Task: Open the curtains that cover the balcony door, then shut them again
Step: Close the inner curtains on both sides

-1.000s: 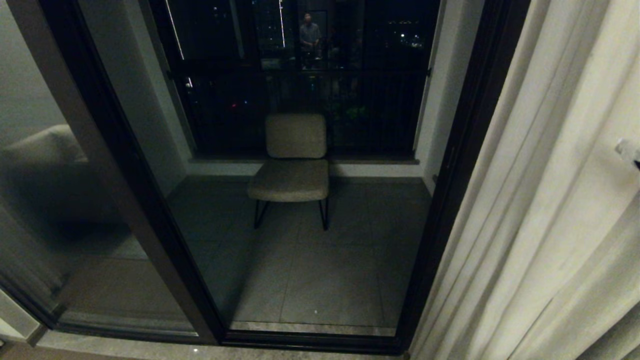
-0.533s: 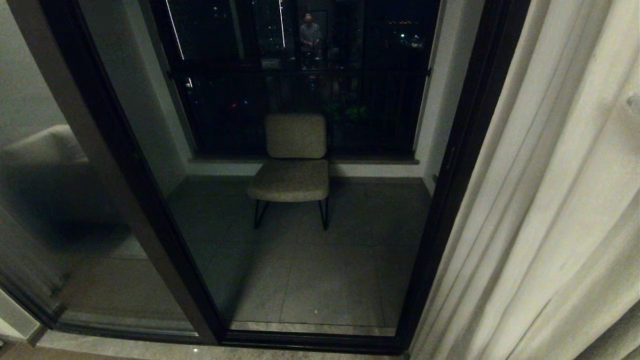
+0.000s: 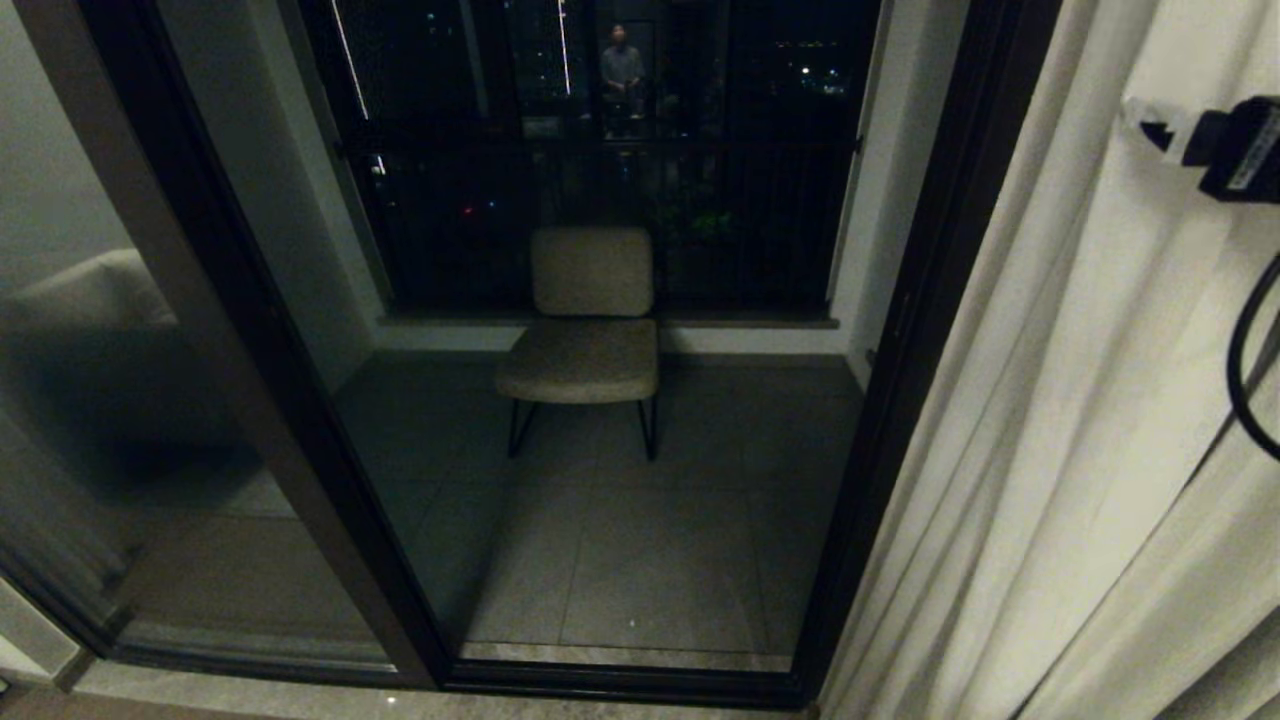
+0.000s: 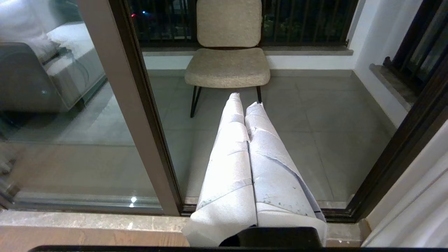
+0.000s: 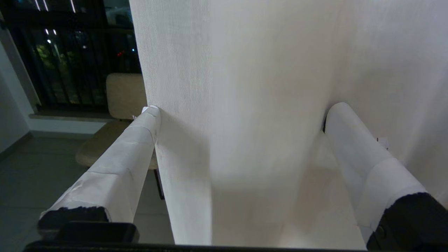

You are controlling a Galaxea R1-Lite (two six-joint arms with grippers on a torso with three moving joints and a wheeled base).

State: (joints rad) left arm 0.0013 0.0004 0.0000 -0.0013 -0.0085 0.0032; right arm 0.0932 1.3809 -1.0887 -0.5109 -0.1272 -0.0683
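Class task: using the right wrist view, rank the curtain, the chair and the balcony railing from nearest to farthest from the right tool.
1. The curtain, its edge between the open fingers of the right tool.
2. The chair, behind the curtain's edge on the balcony floor.
3. The balcony railing, dark bars behind the chair.

A: What do you see past the glass?

B: You see a dim balcony with a grey tiled floor [image 3: 640, 560]. One beige padded chair [image 3: 590, 330] on thin dark legs stands against the far side, below a dark railing [image 3: 600, 220]. White side walls [image 3: 290, 200] flank it.

A: And the light?

B: Night outside; small city lights [image 3: 810, 72] show beyond. A sofa reflection [image 3: 90, 330] sits in the pane at your left.
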